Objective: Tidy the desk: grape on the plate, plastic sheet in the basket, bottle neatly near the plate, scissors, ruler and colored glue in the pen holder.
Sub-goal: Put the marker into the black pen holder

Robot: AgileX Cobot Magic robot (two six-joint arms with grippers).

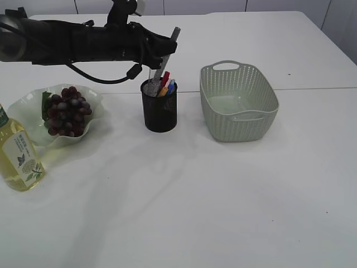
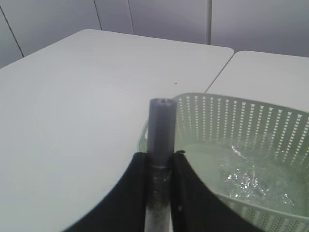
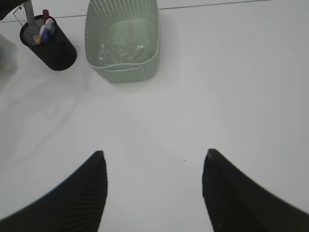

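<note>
The step in hand looks like the last of the pen-holder items. The left end effector (image 1: pixel 162 56) is closed on a grey glue stick (image 1: pixel 165 56), a slim tube with a darker cap, and holds it tilted directly above the pen holder (image 1: pixel 159 109), its lower end already at or just inside the rim. In the left wrist view the tube (image 2: pixel 161 140) stands pinched between the two dark fingers (image 2: pixel 130 193), cap pointing away from the camera.

The pen holder, a black mesh cup, already carries several things with red, blue and orange tips; which of them are the scissors or the ruler cannot be told from these views. Left of the pen holder, the grapes (image 1: pixel 67 110) lie on the wavy pale plate (image 1: pixel 93 101), and the bottle (image 1: pixel 18 153) of yellowish liquid stands upright just beyond the plate, further from the holder. Right of the pen holder, the pale green basket (image 1: pixel 240 100) holds a crumpled clear plastic sheet (image 2: pixel 251 176).

The right end effector (image 3: pixel 154 191) hangs with its jaws wide and empty over bare table (image 1: pixel 195 212), well apart from the pen holder.

The next move probably calls for lowering the glue stick a little further, then opening the jaws so it drops in without catching the rim.
</note>
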